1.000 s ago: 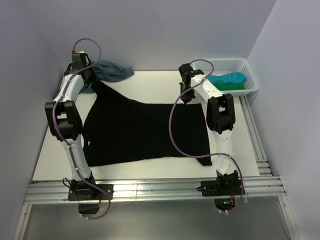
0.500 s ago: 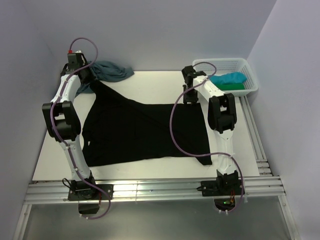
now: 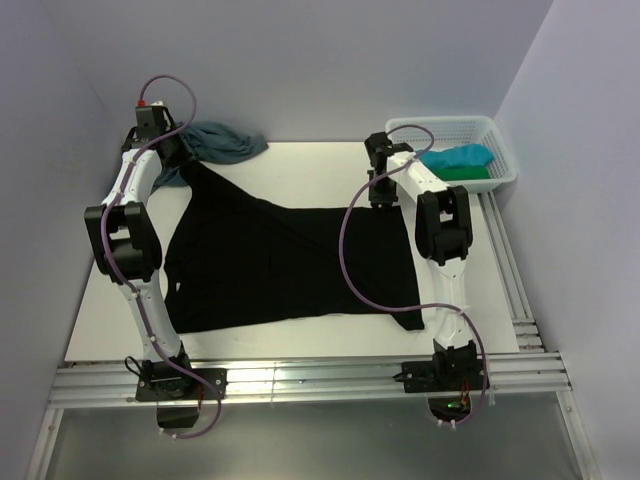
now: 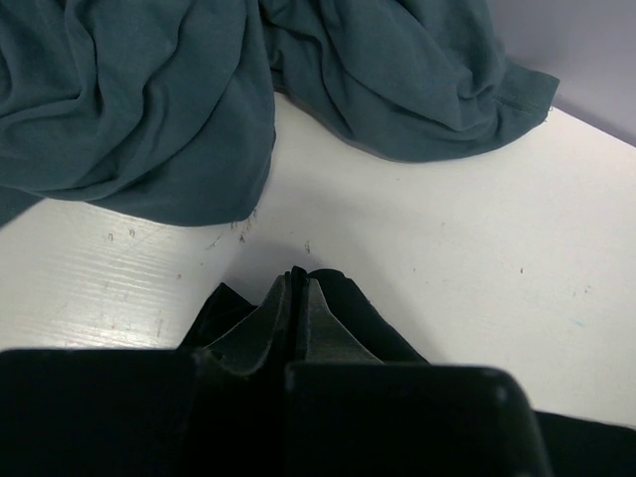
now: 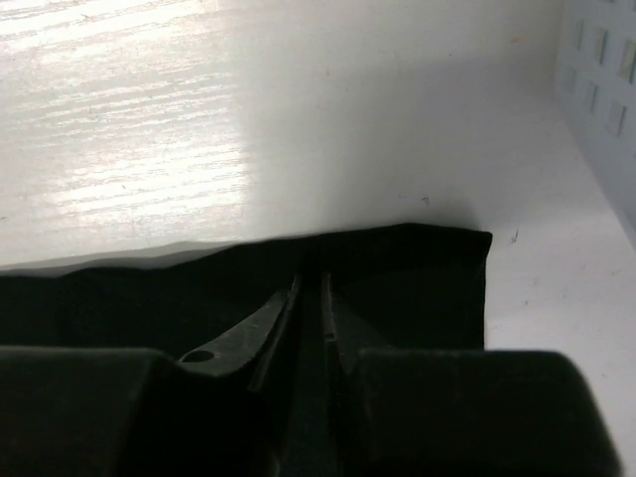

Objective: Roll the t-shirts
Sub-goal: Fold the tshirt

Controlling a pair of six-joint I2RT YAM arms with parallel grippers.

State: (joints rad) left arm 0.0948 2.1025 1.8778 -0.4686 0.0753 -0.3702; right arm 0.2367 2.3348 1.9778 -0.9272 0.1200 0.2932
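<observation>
While the black t-shirt (image 3: 290, 265) lies mid-frame, long axis left-right, the outstretched left gripper (image 4: 296, 288) clenches its upper-left corner. The right gripper (image 5: 310, 288), arm bent, sits at its upper-right edge, grip unclear.

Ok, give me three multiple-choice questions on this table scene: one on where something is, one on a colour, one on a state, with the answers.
1. Where does the white basket stand?
A) at the far right corner of the table
B) at the near left edge
C) in the centre

2. What colour is the crumpled shirt at the far left?
A) red
B) dusty blue
C) yellow

3. How does the black t-shirt lie?
A) rolled up tight
B) stuffed in the basket
C) spread out on the table

Answers:
1 A, it sits against the far right edge.
2 B, blue-grey cloth shows in the top and left wrist views.
3 C, it covers the middle, unrolled.
</observation>
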